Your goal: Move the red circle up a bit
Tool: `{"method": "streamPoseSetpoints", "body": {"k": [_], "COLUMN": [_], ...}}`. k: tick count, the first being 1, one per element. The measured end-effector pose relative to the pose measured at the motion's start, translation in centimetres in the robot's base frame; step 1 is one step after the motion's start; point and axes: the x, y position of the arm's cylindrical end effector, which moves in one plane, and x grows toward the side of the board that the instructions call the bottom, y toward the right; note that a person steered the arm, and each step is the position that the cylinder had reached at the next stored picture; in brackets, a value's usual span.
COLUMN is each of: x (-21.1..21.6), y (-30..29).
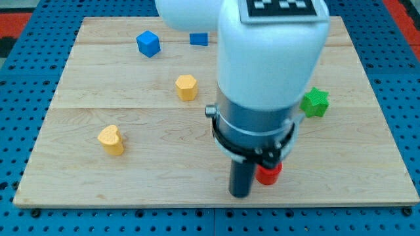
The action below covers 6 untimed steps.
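Observation:
The red circle (268, 174) lies near the view's bottom, right of centre, on the wooden board (131, 164). The arm's body hides most of it, so only its lower part shows. My tip (241, 195) is at the end of the dark rod, just left of and slightly below the red circle, close to it or touching it; I cannot tell which.
A blue cube (148, 44) and a second blue block (199, 39) sit near the view's top. A yellow block (186, 87) is at centre left. A yellow heart (111, 139) is at lower left. A green star (315, 103) is at right. The board's bottom edge is close below the tip.

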Motion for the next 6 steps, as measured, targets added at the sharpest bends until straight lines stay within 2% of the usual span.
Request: {"method": "streamPoseSetpoints", "body": {"k": [1, 2, 3, 4, 5, 6], "x": [-2.9, -3.1, -2.2, 2.0, 2.3, 0.5], "y": [1.1, 8.3, 6.9, 7.4, 11.0, 11.7]}}
